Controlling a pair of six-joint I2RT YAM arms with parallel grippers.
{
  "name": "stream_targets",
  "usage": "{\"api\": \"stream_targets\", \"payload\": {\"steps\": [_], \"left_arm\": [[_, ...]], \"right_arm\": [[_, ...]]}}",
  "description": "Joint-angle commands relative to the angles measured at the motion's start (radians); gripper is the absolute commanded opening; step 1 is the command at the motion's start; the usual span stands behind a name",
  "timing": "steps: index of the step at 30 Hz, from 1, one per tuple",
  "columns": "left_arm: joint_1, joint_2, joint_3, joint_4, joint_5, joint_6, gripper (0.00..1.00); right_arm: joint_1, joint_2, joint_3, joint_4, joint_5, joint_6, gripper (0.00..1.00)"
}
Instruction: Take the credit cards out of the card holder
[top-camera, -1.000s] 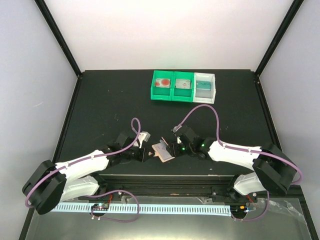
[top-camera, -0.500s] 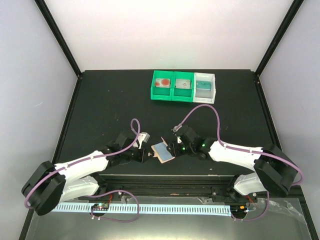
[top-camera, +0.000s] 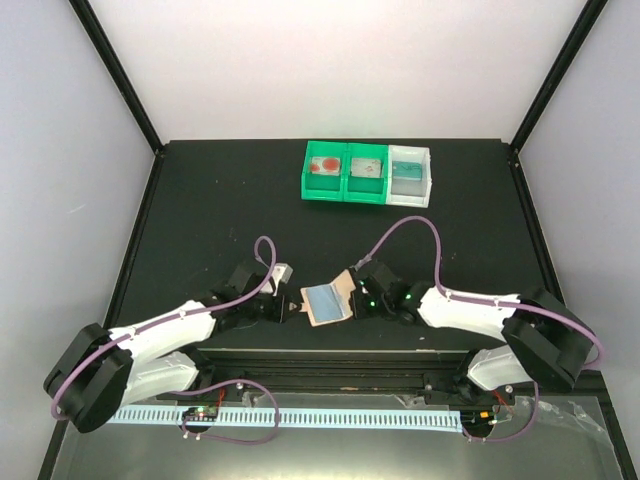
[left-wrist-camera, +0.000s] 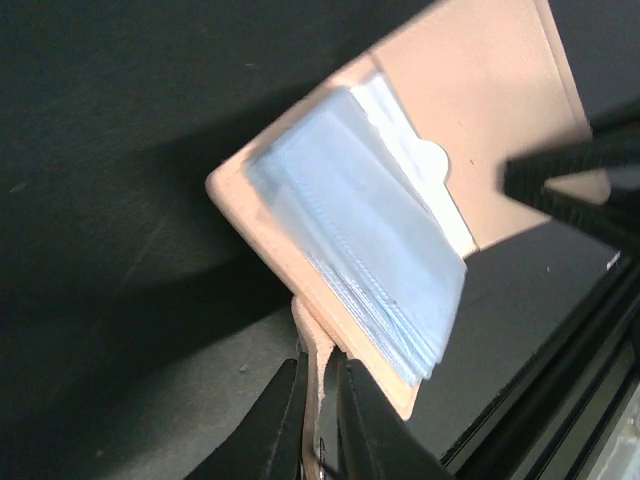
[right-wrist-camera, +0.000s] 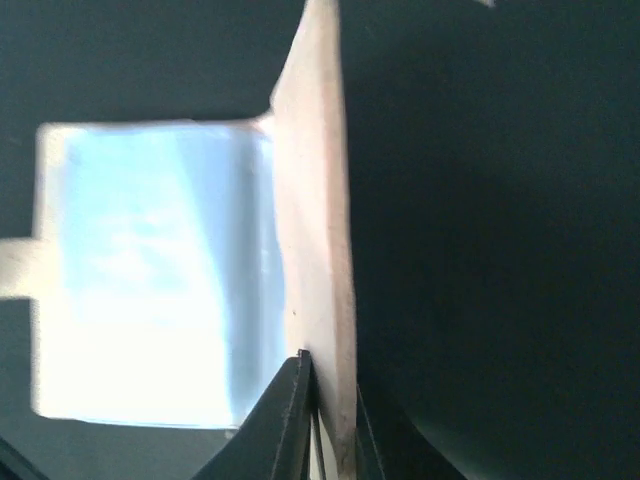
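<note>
step: card holder (top-camera: 330, 298) opened at near counter (top-camera: 220, 200) edge, credit cards (left-wrist-camera: 370, 250) still pocketed | left jaws clamped on its tab (left-wrist-camera: 312, 345), right jaws on its flap (right-wrist-camera: 315, 200) | next: free one arm, pinch a card

Green bin (top-camera: 344, 191) at the black table's (top-camera: 220, 220) far edge, white bin (top-camera: 411, 195) touching its right side, reddish item (top-camera: 326, 166) in the leftmost compartment
</note>
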Motion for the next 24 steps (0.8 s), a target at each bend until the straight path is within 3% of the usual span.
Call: {"api": "stream_targets", "payload": {"steps": [1,6,9,18,24], "left_arm": [[0.033,-0.032,-0.013,-0.032,-0.026,-0.015,0.17],[0.046,-0.018,-0.042,0.084,0.043,-0.067,0.38],[0.047,0.034,-0.044,0.132,0.066,-0.078,0.44],[0.047,0.162,-0.06,0.243,0.061,-0.102,0.5],[0.047,0.275,-0.066,0.344,0.089,-0.158,0.45]], "right_arm": [[0.003,-0.02,-0.094,0.051,0.019,0.09,0.12],[0.003,-0.034,-0.184,0.148,-0.005,0.166,0.12],[0.003,-0.036,-0.224,0.213,-0.02,0.204,0.11],[0.003,-0.097,-0.298,0.289,-0.005,0.263,0.06],[0.003,-0.111,-0.314,0.307,-0.003,0.272,0.06]]}}
